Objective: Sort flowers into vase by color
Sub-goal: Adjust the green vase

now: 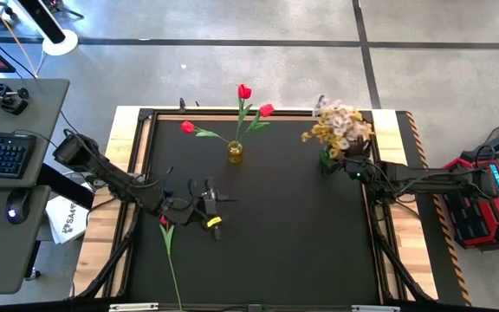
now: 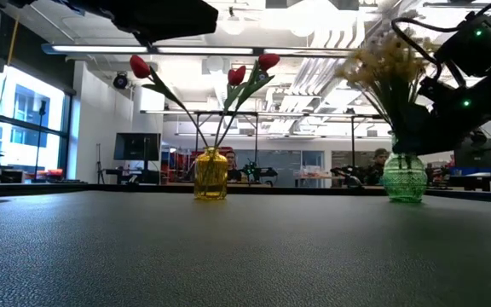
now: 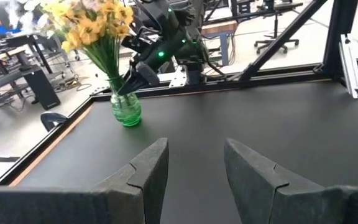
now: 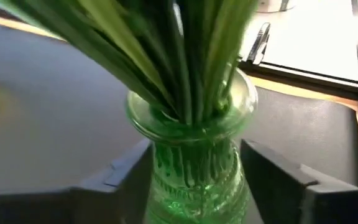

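The high view looks straight down on the whole black table [image 1: 267, 217], taking in both arms and 2 vases. The low view sits at tabletop height, facing level across the mat toward the room, with the yellow vase [image 2: 210, 174] and green vase [image 2: 405, 177] far off. The left wrist view looks forward past the left gripper [image 3: 194, 168], its fingers apart, across the mat to the green vase [image 3: 126, 110] well ahead. The right wrist view is pressed close: the green vase [image 4: 194, 162] fills it, standing between the fingers of the right gripper [image 4: 194, 177]. All 4 views share the green vase.
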Available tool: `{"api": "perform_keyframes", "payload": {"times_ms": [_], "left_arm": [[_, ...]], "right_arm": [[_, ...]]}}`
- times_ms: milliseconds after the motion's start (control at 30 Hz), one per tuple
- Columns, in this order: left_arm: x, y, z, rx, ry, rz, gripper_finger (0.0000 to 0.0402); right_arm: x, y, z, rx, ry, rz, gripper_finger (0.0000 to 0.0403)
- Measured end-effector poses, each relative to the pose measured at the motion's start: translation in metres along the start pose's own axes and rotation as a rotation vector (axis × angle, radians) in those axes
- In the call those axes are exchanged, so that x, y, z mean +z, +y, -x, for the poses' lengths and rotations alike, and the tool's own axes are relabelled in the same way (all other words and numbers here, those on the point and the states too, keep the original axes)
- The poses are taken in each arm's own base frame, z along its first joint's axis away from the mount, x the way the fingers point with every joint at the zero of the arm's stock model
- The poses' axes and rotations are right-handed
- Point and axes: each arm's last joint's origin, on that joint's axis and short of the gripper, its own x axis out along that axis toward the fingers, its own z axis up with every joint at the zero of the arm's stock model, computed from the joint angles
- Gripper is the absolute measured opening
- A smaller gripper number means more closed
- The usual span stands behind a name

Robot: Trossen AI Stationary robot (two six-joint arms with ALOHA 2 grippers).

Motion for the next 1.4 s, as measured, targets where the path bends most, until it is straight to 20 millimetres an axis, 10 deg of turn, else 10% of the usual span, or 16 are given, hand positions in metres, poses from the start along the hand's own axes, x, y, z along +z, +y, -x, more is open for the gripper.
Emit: {"api": "perform_keyframes", "payload": {"times_ms": [733, 1400], "left_arm": [[0.030, -0.013, 0.034, 0.026, 0.253, -0.054, 0.0144], [0.035, -0.016, 0.046, 0.042, 0.417, -0.048, 0.0122]], "right_arm": [[0.054, 0.012, 0.038, 0.173, 0.208, -0.098, 0.0279], [0.026, 0.032, 0.024, 0.140, 0.311, 0.131, 0.0259]]}}
